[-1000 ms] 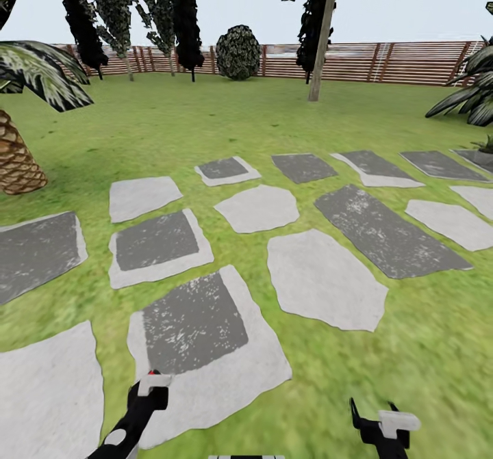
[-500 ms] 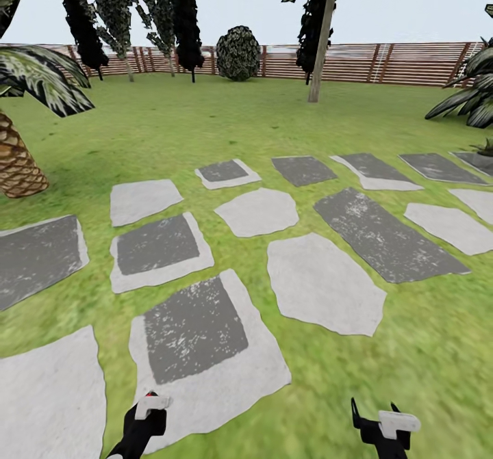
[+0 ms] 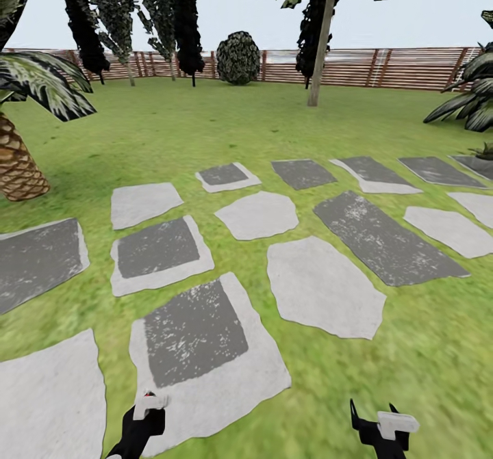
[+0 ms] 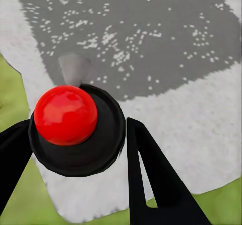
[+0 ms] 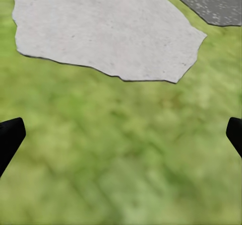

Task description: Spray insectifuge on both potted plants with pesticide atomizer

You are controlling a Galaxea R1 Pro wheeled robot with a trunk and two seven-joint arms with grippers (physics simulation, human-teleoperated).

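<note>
lawn (image 3: 205, 124) and stepping stones (image 3: 322, 288) have drifted in my head view, so i'm rolling, potted plants yet to find. left end effector (image 3: 149, 401) seemingly clamps the red-knobbed pesticide atomizer (image 4: 65, 115); right end effector (image 5: 121, 129) wide, empty.

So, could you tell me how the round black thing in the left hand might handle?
The round black thing looks rigid, so probably stiff between the left hand's fingers. Its round outline suggests it could twist or roll. Glossy red knob: likely slippery.
</note>
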